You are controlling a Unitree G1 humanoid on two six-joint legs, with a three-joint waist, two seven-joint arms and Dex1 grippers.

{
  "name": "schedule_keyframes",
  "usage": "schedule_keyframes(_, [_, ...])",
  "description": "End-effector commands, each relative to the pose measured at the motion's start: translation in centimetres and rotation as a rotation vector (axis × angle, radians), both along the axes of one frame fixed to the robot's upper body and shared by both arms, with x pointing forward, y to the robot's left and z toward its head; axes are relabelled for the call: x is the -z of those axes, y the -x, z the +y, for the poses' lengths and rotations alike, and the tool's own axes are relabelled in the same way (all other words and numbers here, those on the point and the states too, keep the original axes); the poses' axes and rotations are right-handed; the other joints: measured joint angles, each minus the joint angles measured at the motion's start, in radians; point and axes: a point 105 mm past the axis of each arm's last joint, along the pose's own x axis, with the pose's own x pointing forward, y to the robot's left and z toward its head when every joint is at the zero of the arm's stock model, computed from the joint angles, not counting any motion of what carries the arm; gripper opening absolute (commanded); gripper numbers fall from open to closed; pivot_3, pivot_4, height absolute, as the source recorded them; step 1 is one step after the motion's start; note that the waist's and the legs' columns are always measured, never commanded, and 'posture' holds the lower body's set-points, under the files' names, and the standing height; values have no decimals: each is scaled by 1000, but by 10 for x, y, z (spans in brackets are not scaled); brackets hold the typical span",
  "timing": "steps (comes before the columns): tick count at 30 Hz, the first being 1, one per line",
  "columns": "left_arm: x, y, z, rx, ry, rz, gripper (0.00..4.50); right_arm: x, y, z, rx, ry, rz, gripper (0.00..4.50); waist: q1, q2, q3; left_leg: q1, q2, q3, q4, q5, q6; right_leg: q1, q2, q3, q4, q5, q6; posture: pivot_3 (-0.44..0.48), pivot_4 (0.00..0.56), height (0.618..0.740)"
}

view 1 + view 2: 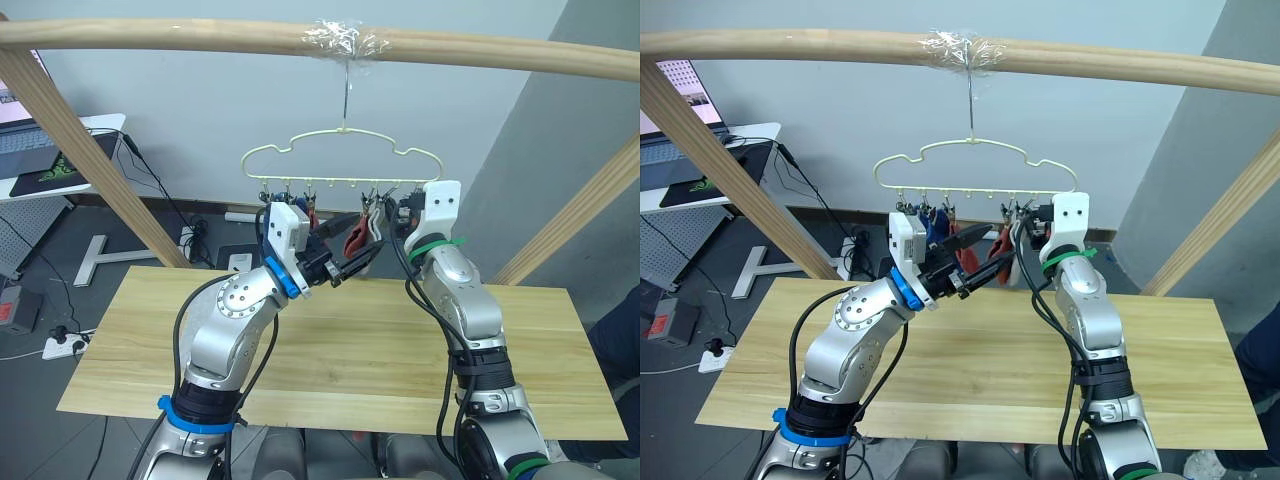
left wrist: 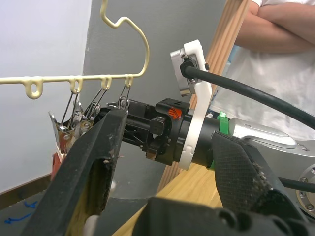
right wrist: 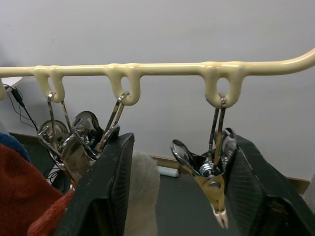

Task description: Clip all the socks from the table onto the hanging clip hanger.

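**Last clips at the hanger: soft socks, springy metal**

The table (image 1: 560, 340) lies bare. Above it, the hanger (image 1: 345, 152) hangs from the wooden rail (image 1: 150, 36), with socks (image 1: 355, 238) bunched on either side of its middle. Both grippers sit just below the clip row, left gripper (image 1: 352, 266) at 7 o'clock of the socks, right gripper (image 3: 177, 196) spread wide around a dangling clip (image 3: 212, 182). The left gripper's fingers also stand apart, empty. Socks look light and limp; pinch near the cuff.

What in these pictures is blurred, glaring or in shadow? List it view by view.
Right wrist view: the red sock up close is soft, while the clip and hanger bar are crisp. Left wrist view: the near left finger is soft. Left eye view: the plastic wrap on the rail glints; lighting is even.
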Motion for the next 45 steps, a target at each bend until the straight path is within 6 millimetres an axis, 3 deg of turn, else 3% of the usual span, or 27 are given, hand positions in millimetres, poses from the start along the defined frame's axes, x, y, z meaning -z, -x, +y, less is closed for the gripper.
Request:
schedule_keyframes(1, [-16, 6, -2, 10, 22, -71, 3137, -17, 1, 3, -1, -7, -66, 2521, 0, 0, 0, 0, 0, 0, 0, 0, 0, 0, 0, 0, 0, 0, 0, 159, 151, 740])
schedule_keyframes(15, [-16, 6, -2, 7, 25, -72, 3137, -20, 10, -6, 81, 31, -71, 2521, 0, 0, 0, 0, 0, 0, 0, 0, 0, 0, 0, 0, 0, 0, 0, 160, 151, 740])
schedule_keyframes(18, [-17, 6, -2, 9, 25, -74, 3137, -21, 10, -7, 89, 30, -75, 1997, 0, 0, 0, 0, 0, 0, 0, 0, 0, 0, 0, 0, 0, 0, 0, 160, 151, 740])
schedule_keyframes(20, [-16, 6, -2, 9, 25, -73, 3137, -21, 10, -7, 92, 34, -75, 1339, 0, 0, 0, 0, 0, 0, 0, 0, 0, 0, 0, 0, 0, 0, 0, 158, 142, 740])
schedule_keyframes(35, [-16, 6, -3, 13, 25, -74, 3137, -20, 9, -10, 104, 27, -66, 1339, 0, 0, 0, 0, 0, 0, 0, 0, 0, 0, 0, 0, 0, 0, 0, 158, 141, 740])
schedule_keyframes(42, [-17, 6, -3, 8, 32, -76, 3137, -20, 7, -14, 111, 21, -62, 144, 0, 0, 0, 0, 0, 0, 0, 0, 0, 0, 0, 0, 0, 0, 0, 158, 145, 740])
schedule_keyframes(45, [-13, 1, 4, -34, 26, -62, 3137, -21, 7, -21, 109, 30, -62, 15, 0, 0, 0, 0, 0, 0, 0, 0, 0, 0, 0, 0, 0, 0, 0, 158, 145, 740])
